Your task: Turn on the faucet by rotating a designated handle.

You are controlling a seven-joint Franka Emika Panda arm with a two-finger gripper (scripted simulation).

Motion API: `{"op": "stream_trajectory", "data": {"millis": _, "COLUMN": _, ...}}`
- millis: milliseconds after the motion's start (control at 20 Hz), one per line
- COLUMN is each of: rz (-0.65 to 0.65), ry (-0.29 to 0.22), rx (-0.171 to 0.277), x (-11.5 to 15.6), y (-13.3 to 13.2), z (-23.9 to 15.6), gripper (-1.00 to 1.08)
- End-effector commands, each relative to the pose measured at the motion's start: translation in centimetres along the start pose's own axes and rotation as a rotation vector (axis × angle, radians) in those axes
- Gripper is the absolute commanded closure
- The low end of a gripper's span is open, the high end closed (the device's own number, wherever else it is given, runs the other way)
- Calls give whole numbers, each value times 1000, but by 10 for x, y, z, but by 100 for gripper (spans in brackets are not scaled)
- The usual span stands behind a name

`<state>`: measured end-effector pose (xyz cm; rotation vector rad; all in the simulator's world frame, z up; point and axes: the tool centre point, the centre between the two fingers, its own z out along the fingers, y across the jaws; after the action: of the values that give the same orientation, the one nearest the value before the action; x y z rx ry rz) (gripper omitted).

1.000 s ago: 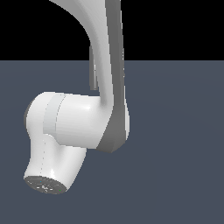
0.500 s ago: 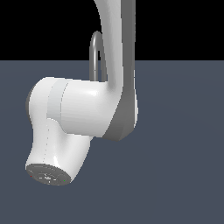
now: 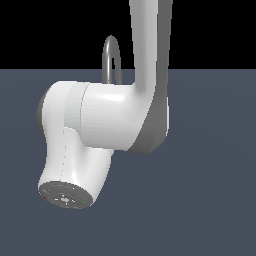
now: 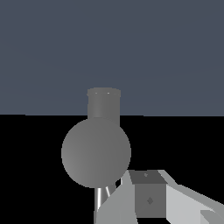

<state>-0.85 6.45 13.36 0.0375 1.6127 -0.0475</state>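
Only the arched top of the faucet's grey gooseneck spout [image 3: 111,56] shows in the exterior view, rising behind the bulky white arm [image 3: 100,125]. The arm hides the faucet's base and the handle there. In the wrist view a grey rounded body [image 4: 96,153] with a short grey cylinder [image 4: 103,103] beyond it fills the middle, and a thin shiny rod [image 4: 102,200] pokes out beside it. I cannot tell which faucet part each is. A pale grey gripper [image 4: 151,199] piece sits right beside the rod. Its jaws are not clear enough to read.
A flat dark blue-grey floor [image 3: 210,200] spreads all around, with black background above the horizon. The white arm links fill the middle of the exterior view and block most of what is behind them.
The arm's upper link has swung toward the exterior view's right, and its elbow body has shifted with it. More of the spout's arch now shows behind the arm.
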Motion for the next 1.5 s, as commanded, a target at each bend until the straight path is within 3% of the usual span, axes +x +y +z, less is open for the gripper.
{"op": "stream_trajectory", "data": {"millis": 0, "rz": 0, "ry": -28, "rx": 19, "x": -19, "y": -18, "z": 0, "gripper": 108}}
{"op": "stream_trajectory", "data": {"millis": 300, "rz": 1, "ry": -41, "rx": 17, "x": -33, "y": -34, "z": 0, "gripper": 108}}
{"op": "stream_trajectory", "data": {"millis": 350, "rz": 19, "ry": -13, "rx": 18, "x": -18, "y": -13, "z": -2, "gripper": 108}}
{"op": "stream_trajectory", "data": {"millis": 1050, "rz": 2, "ry": -41, "rx": 17, "x": -12, "y": -74, "z": 0, "gripper": 108}}
{"op": "stream_trajectory", "data": {"millis": 1100, "rz": 2, "ry": -41, "rx": 17, "x": -12, "y": -74, "z": 0, "gripper": 108}}
{"op": "stream_trajectory", "data": {"millis": 1150, "rz": 49, "ry": -44, "rx": 67, "x": -17, "y": -43, "z": -3, "gripper": 108}}
{"op": "stream_trajectory", "data": {"millis": 1450, "rz": 34, "ry": -43, "rx": 52, "x": -1, "y": -56, "z": -2, "gripper": 108}}
